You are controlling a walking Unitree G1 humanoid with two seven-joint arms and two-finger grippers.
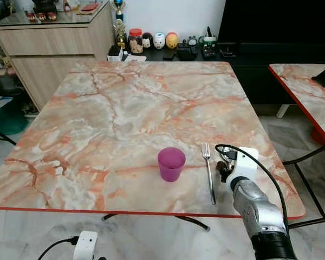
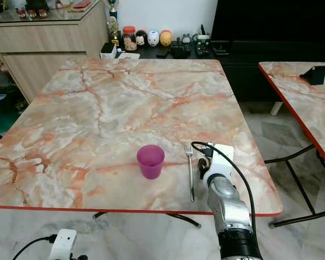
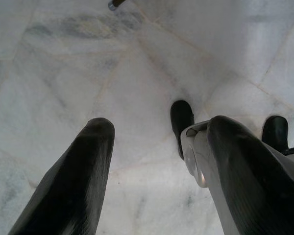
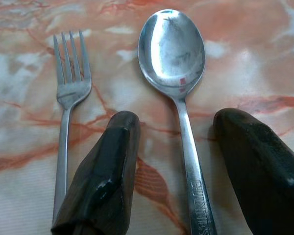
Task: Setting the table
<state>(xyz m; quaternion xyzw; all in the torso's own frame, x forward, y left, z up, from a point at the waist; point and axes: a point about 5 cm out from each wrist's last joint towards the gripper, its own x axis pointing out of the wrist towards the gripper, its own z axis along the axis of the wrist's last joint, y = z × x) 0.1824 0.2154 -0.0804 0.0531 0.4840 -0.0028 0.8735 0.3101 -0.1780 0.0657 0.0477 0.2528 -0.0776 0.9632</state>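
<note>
A purple cup (image 1: 171, 163) stands upright near the front edge of the marble table (image 1: 124, 108). To its right lies a steel fork (image 1: 208, 170), tines pointing away from me. My right gripper (image 4: 174, 127) is low over the table just right of the fork (image 4: 71, 73) and stands open. A steel spoon (image 4: 172, 46) lies flat on the marble, its handle running between the two fingers without touching either. In the eye views the white wrist camera partly hides the spoon. My left gripper (image 3: 159, 127) hangs open below the table over the pale floor, holding nothing.
A second marble table (image 1: 309, 92) stands to the right across a narrow gap. A wooden sideboard (image 1: 49, 49) sits at the back left. A low dark shelf with jars and figurines (image 1: 157, 43) runs along the far wall. The table's red front edge is close.
</note>
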